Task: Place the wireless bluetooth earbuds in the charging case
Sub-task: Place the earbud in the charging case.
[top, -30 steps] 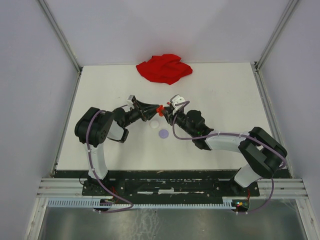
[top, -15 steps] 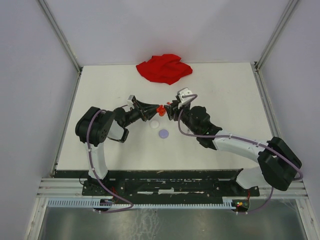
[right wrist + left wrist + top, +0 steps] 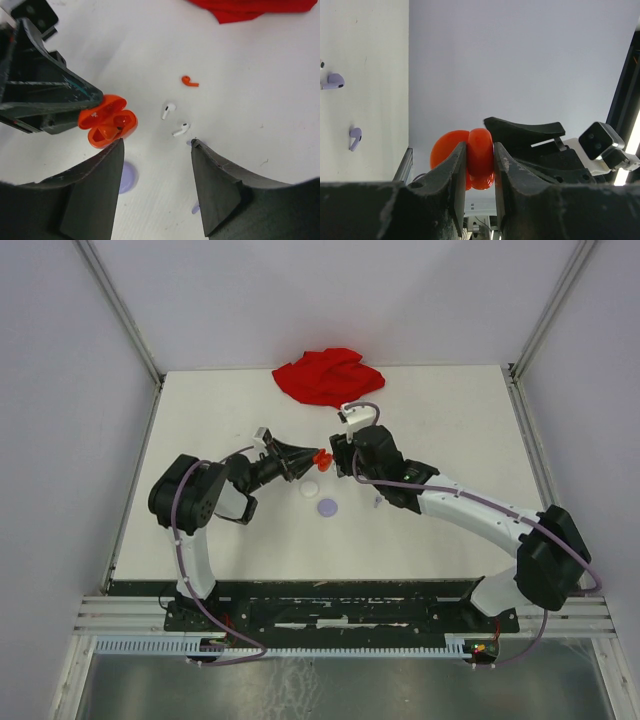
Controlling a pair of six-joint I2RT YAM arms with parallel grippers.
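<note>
My left gripper (image 3: 312, 458) is shut on the red charging case (image 3: 479, 157) and holds it off the table. The case (image 3: 107, 121) has its lid open, and I cannot tell what sits in its wells. Just right of the case, my right gripper (image 3: 157, 142) stands open with nothing between its fingers. On the table lie a red earbud (image 3: 189, 81) and two white earbuds (image 3: 168, 110) (image 3: 181, 130). Two lavender earbuds (image 3: 334, 81) (image 3: 354, 138) show in the left wrist view.
A crumpled red cloth (image 3: 328, 375) lies at the table's far edge. A lavender disc (image 3: 328, 507) and a white disc (image 3: 310, 488) lie on the table below the held case. Grey walls and metal rails enclose the table.
My right gripper has opened and drawn back from the case, its arm swinging toward the far side. The left gripper still holds the case in the same place.
</note>
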